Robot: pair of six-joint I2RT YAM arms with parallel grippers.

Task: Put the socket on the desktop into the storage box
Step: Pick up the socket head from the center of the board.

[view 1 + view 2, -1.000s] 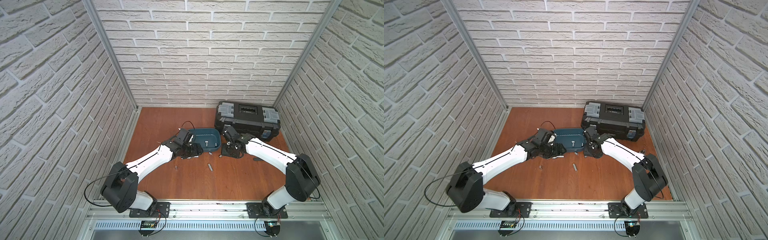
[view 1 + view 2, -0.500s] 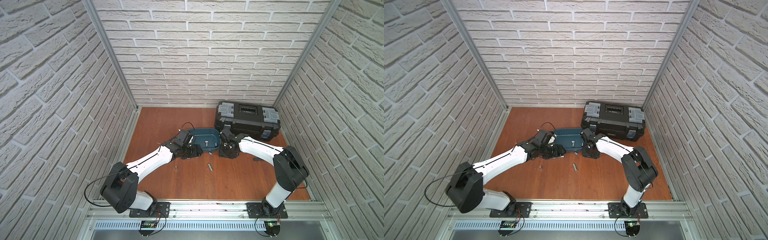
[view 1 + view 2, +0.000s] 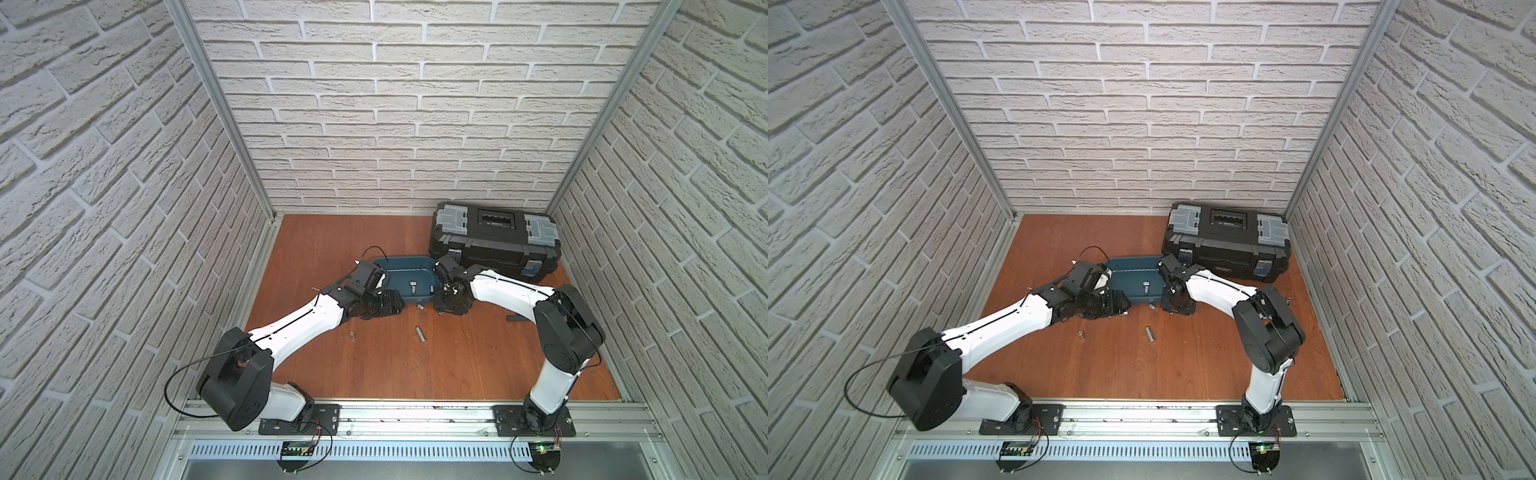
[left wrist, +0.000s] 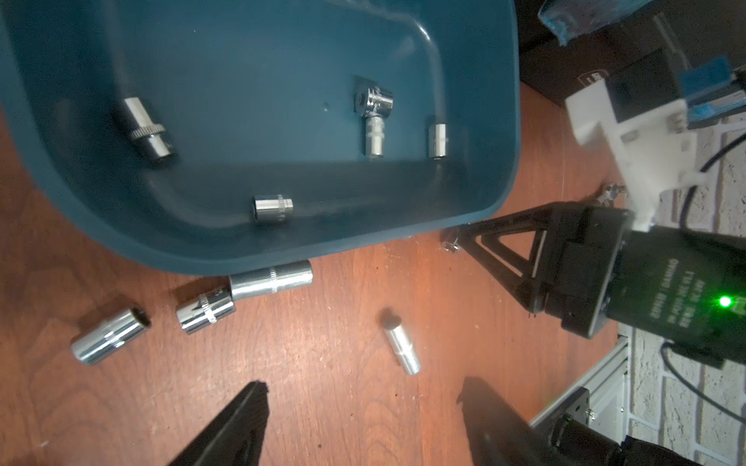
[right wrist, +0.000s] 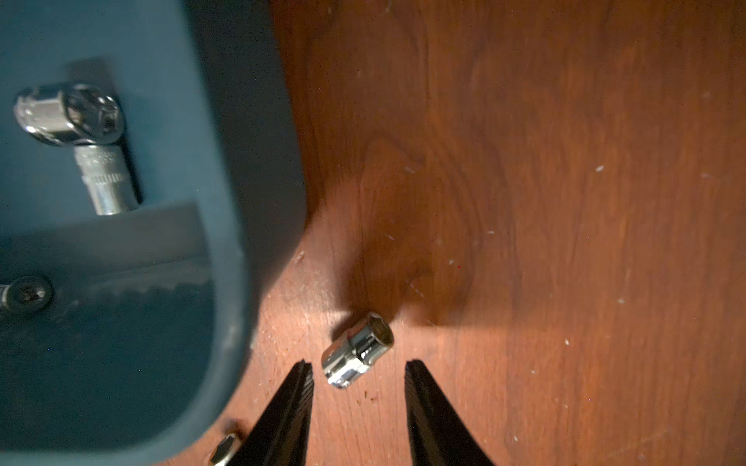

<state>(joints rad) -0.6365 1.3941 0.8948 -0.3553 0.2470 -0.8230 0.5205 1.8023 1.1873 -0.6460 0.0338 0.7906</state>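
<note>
The teal storage box [image 3: 409, 277] [image 3: 1133, 277] lies mid-desktop [image 3: 457, 361] between my two grippers. Several chrome sockets lie inside it [image 4: 272, 207]. More sockets lie on the wood along its near wall [image 4: 270, 278] [image 4: 206, 308] [image 4: 109, 341] [image 4: 403, 347]. My left gripper [image 4: 363, 383] [image 3: 392, 305] hovers open over bare wood, nothing between its fingers. By the box's right front corner, my right gripper [image 5: 358, 365] [image 3: 448, 305] is open. The near end of a short socket [image 5: 357, 349] lies between its fingertips, untouched. Another socket [image 5: 224, 448] peeks out beside the box rim [image 5: 242, 201].
A black toolbox [image 3: 494, 241] with grey latches stands right behind the storage box, at the back right. A long socket [image 3: 421, 334] and a small one [image 3: 352, 333] lie on the wood nearer the front. A small dark piece [image 3: 513, 318] lies under my right forearm.
My right arm has folded, its elbow swinging in, and its gripper has shifted left to the box's corner with the jaws narrowing. The left arm has stayed put.
</note>
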